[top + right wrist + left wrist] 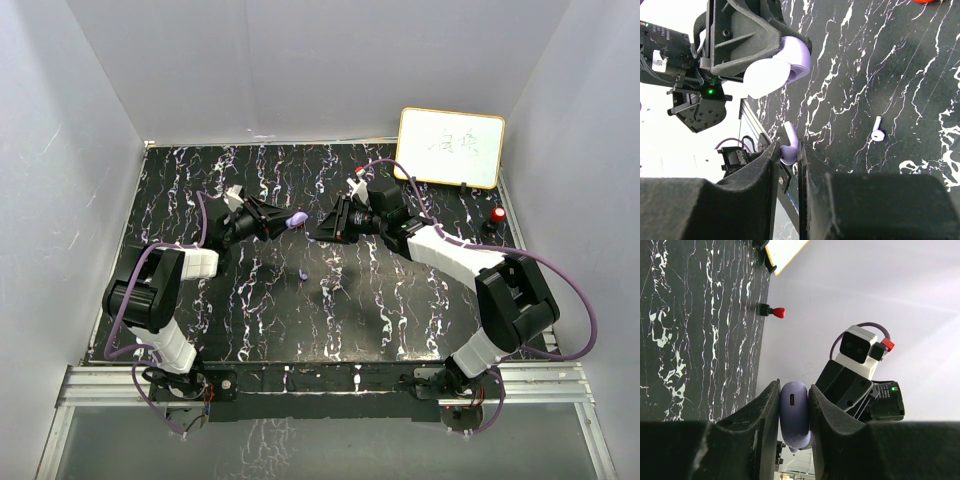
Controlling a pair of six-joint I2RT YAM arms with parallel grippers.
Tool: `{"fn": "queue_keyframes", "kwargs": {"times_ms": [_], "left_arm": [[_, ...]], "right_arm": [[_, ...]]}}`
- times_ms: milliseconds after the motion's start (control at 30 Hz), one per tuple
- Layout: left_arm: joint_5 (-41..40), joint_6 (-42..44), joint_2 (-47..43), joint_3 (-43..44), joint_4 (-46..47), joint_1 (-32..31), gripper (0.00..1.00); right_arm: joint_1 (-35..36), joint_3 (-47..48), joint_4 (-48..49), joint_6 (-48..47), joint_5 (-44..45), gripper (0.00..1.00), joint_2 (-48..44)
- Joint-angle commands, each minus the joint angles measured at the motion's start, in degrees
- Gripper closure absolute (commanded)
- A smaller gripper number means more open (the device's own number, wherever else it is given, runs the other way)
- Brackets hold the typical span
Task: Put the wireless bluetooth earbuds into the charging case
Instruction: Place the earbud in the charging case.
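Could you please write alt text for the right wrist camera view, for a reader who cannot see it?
The right gripper pinches a small purple earbud between its fingertips, lower in the picture than a purple charging case clamped in the left gripper. A second earbud lies loose on the black marbled table to the right.

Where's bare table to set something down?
Bare: table between loose earbud and near edge; back-left corner. Crowded: centre, left gripper holding case, right gripper holding second earbud; whiteboard, red knob back-right.
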Motion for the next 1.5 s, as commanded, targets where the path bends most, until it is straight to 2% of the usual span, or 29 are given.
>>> {"fn": "queue_keyframes", "kwargs": {"times_ms": [0, 1467], "left_arm": [[-0.08, 1.44, -2.99, 2.02, -0.97, -0.48, 1.00], [-1.45, 2.79, -3.66, 3.04, -3.11, -2.66, 1.00]], "right_arm": [[-0.18, 0.27, 4.62, 1.64, -1.66, 0.86, -1.83], [-0.20, 0.56, 8.70, 4.59, -1.22, 0.86, 2.58]]}}
